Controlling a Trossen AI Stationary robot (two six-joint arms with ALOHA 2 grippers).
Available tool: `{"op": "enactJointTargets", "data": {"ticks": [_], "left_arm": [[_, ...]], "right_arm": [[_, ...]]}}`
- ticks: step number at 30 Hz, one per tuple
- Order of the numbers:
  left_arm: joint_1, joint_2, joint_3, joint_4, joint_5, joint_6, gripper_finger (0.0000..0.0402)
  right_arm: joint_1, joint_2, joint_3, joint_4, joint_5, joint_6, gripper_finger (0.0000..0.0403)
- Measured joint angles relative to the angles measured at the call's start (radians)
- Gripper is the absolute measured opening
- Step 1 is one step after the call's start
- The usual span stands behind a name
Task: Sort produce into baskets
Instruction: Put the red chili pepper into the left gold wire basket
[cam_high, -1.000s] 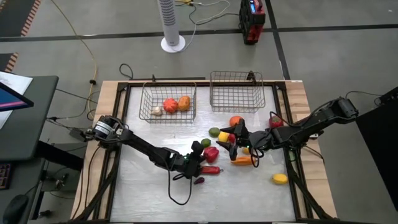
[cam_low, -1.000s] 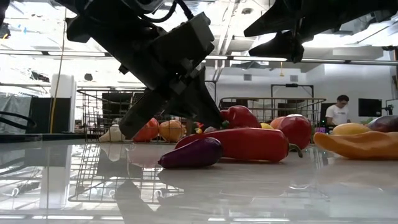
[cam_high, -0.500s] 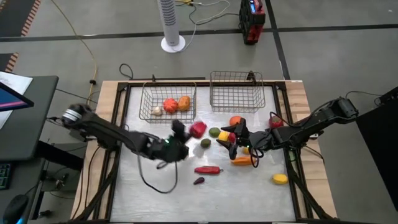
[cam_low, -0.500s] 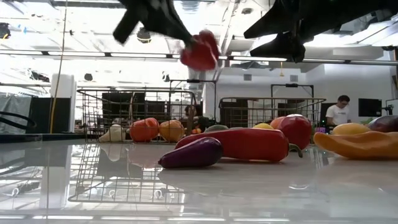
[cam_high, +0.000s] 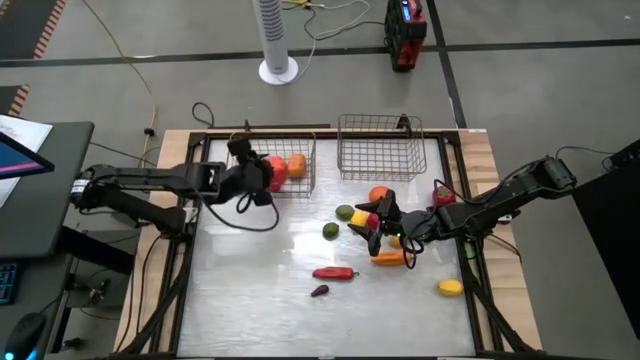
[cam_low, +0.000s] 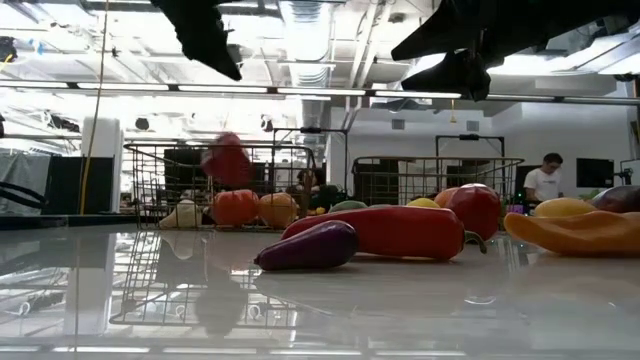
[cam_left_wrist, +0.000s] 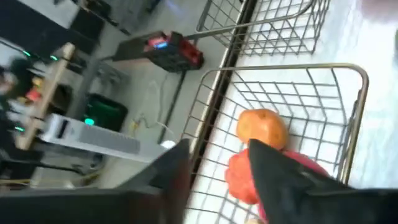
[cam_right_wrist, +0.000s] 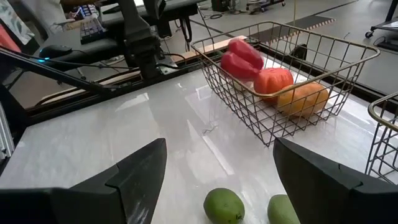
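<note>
My left gripper (cam_high: 254, 172) hangs open over the near left part of the left wire basket (cam_high: 305, 175). A red pepper (cam_low: 227, 160) is blurred in mid-air below the gripper, inside the basket's rim; it also shows in the right wrist view (cam_right_wrist: 241, 57). The basket holds an orange-red tomato (cam_right_wrist: 272, 79), an orange fruit (cam_right_wrist: 303, 98) and a white piece (cam_low: 182, 214). My right gripper (cam_high: 376, 226) is open and empty, high over the cluster of produce at the table's right. The right basket (cam_high: 380, 146) holds nothing.
On the table lie two green fruits (cam_high: 330, 230) (cam_high: 344, 212), a yellow piece (cam_high: 359, 218), an orange fruit (cam_high: 378, 194), a red one (cam_high: 443, 195), an orange carrot (cam_high: 390, 258), a red chili (cam_high: 335, 272), a purple eggplant (cam_high: 319, 291) and a lemon (cam_high: 450, 287). The near left of the table is bare.
My left gripper has lifted the red pepper off the middle of the table and carried it up and toward the far left, over the left basket. It has let go there, and the pepper is dropping into the basket. My right arm has kept still.
</note>
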Motion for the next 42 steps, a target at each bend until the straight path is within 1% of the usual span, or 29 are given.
{"op": "enactJointTargets", "data": {"ticks": [1,2,5,6,7,10,15,18,21,27,29,32,33,35,42], "left_arm": [[0.009,0.001,0.000,0.004,0.046,-0.014,0.0189],[0.015,0.003,0.000,0.013,0.116,-0.025,0.0207],[0.013,0.040,0.000,0.081,0.414,-0.062,0.0245],[0.001,0.064,0.000,0.100,0.470,-0.075,0.0250],[-0.016,0.088,0.000,0.117,0.498,-0.094,0.0253],[-0.088,0.181,0.000,0.153,0.534,-0.104,0.0255],[-0.220,0.385,-0.002,0.266,0.604,-0.095,0.0256],[-0.281,0.492,0.003,0.338,0.609,-0.087,0.0256],[-0.319,0.574,0.040,0.395,0.609,-0.113,0.0256],[-0.338,0.669,0.124,0.463,0.606,-0.223,0.0256],[-0.337,0.686,0.145,0.482,0.637,-0.235,0.0256],[-0.337,0.718,0.154,0.548,0.712,-0.247,0.0256],[-0.338,0.731,0.154,0.565,0.720,-0.249,0.0256],[-0.339,0.759,0.153,0.577,0.715,-0.250,0.0256],[-0.334,0.812,0.153,0.569,0.636,-0.234,0.0256]], "right_arm": [[0.000,0.000,0.000,0.000,0.000,0.000,0.0323],[0.000,0.000,0.000,0.000,0.000,0.000,0.0323],[0.000,0.000,0.000,-0.001,0.000,0.000,0.0323],[0.000,0.000,0.000,-0.001,0.000,0.000,0.0323],[0.000,0.000,0.000,-0.001,0.000,0.000,0.0323],[0.000,0.000,0.000,-0.004,0.000,0.000,0.0323],[0.000,0.000,0.000,-0.009,-0.001,0.000,0.0323],[0.000,0.000,0.000,-0.012,-0.001,0.003,0.0323],[0.000,0.000,0.000,-0.020,-0.002,0.008,0.0323],[0.000,0.000,0.000,-0.022,-0.002,0.008,0.0323],[0.000,0.000,0.000,-0.022,-0.002,0.009,0.0323],[0.000,0.000,0.000,-0.023,-0.002,0.009,0.0323],[0.000,0.000,0.000,-0.023,-0.002,0.009,0.0323],[0.000,0.000,0.000,-0.024,-0.002,0.009,0.0323],[0.013,0.000,0.000,-0.024,-0.002,0.008,0.0323]]}}
